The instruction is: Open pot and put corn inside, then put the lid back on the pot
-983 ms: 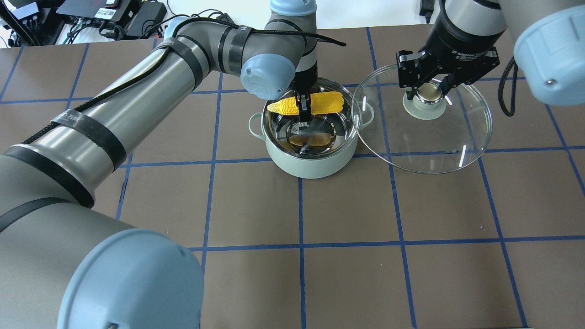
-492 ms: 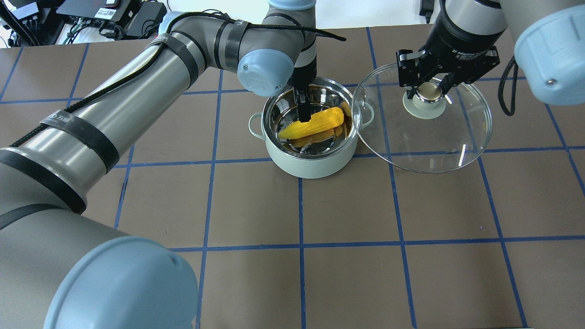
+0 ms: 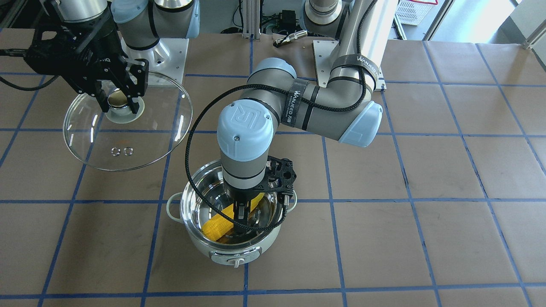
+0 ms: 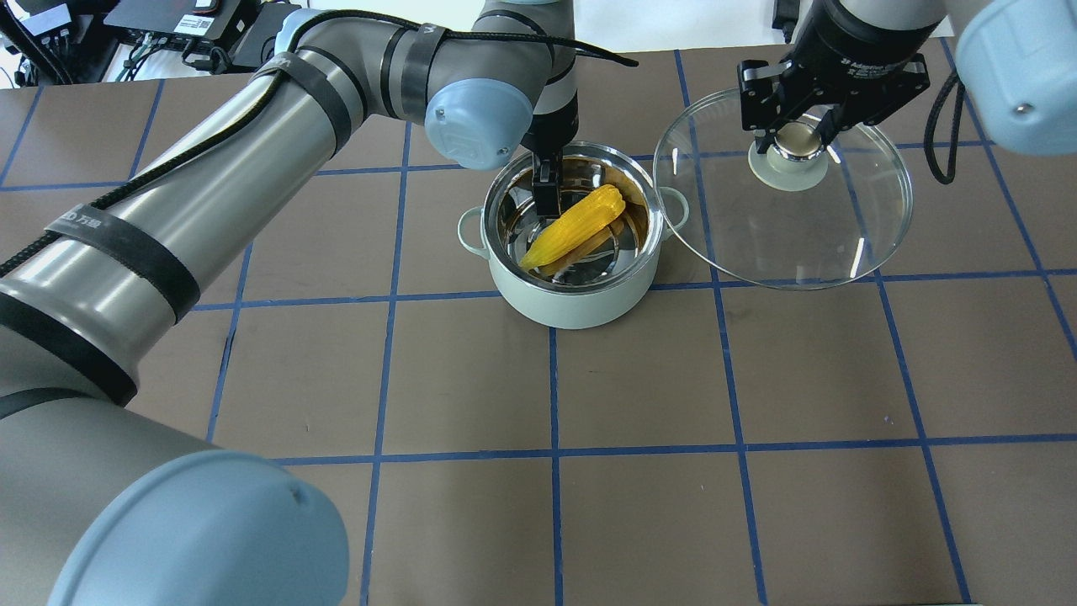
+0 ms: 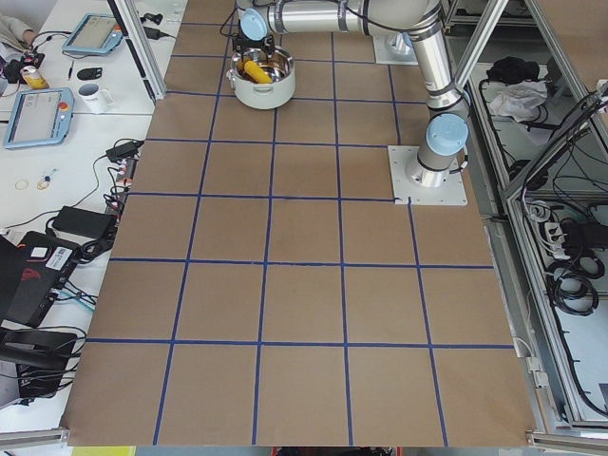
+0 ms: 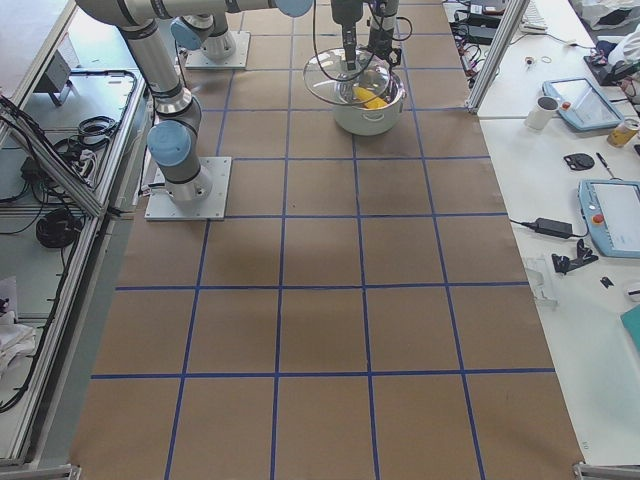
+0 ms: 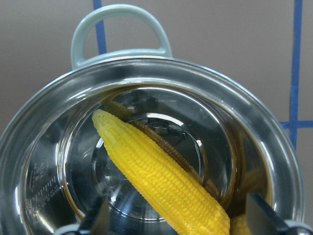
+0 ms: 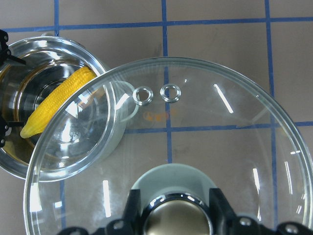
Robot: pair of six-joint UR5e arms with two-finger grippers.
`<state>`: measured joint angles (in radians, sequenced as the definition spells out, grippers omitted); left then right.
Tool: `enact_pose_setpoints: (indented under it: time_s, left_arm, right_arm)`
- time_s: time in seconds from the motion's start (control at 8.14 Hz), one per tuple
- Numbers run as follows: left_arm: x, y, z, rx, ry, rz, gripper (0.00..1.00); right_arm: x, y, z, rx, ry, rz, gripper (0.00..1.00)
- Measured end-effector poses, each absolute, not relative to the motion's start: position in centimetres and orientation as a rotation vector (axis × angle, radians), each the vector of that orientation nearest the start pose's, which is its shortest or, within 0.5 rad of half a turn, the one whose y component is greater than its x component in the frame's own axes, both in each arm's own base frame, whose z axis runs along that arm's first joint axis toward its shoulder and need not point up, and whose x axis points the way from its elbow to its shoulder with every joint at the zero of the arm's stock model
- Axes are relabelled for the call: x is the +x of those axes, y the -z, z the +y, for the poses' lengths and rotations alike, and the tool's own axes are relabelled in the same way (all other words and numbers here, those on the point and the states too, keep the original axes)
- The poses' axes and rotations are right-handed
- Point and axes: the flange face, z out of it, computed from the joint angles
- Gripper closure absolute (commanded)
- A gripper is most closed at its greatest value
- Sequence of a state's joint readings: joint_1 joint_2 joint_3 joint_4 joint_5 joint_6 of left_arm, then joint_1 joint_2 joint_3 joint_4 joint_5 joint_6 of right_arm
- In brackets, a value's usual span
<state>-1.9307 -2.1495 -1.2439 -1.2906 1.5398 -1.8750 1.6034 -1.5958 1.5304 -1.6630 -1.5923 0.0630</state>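
In the overhead view the pot (image 4: 575, 310) sits above frame centre, the corn (image 4: 579, 225) lying slantwise inside it, tip toward lower left. The lid (image 4: 782, 240) is upper right, its left edge overlapping the pot's right side

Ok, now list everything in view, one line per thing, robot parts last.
pot: one, pale mint green with a steel inside, on the table, open.
corn: one, yellow, lying slanted inside the pot.
lid: one, clear glass with a gold-beige knob, held beside the pot on the robot's right.
table: one, brown with a blue tape grid.
mug: one, white, on the side bench.
pendants: two, blue-edged, on the side bench.
left gripper: one, black, open, above the pot over the corn.
right gripper: one, black, shut on the lid's knob.
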Motion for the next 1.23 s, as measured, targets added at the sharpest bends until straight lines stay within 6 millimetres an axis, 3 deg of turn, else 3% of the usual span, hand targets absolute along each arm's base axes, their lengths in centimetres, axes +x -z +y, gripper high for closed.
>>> enact_pose_setpoints:
  time_s: [0.25,0.37,0.61,0.86,0.98,1.23]
  left_arm:
    - [-36.4,-35.9,-61.7,-2.065,0.003,2.471,0.00]
    - [-33.4,-37.8,-62.0,-2.042,0.011,2.497,0.00]
    - [-25.7,-41.1,-62.2,-2.002,-0.004,2.500,0.00]
    - [-20.0,-43.3,-60.7,-1.833,0.002,2.604,0.00]
    - [-18.2,-44.9,-59.3,-1.689,0.032,2.693,0.00]
    - [-16.6,-48.1,-56.6,-1.284,0.099,2.882,0.00]
  right_arm:
    - [14.8,-53.5,-50.4,0.060,0.263,3.145,1.00]
    - [14.8,-53.7,-50.6,0.059,0.265,3.144,1.00]
    - [14.8,-53.9,-51.0,0.049,0.277,3.143,1.00]
    - [15.5,-53.4,-53.6,0.041,0.294,3.133,1.00]
    - [17.0,-52.5,-55.8,0.017,0.312,3.132,1.00]
    - [21.6,-49.6,-58.5,0.027,0.317,3.164,1.00]
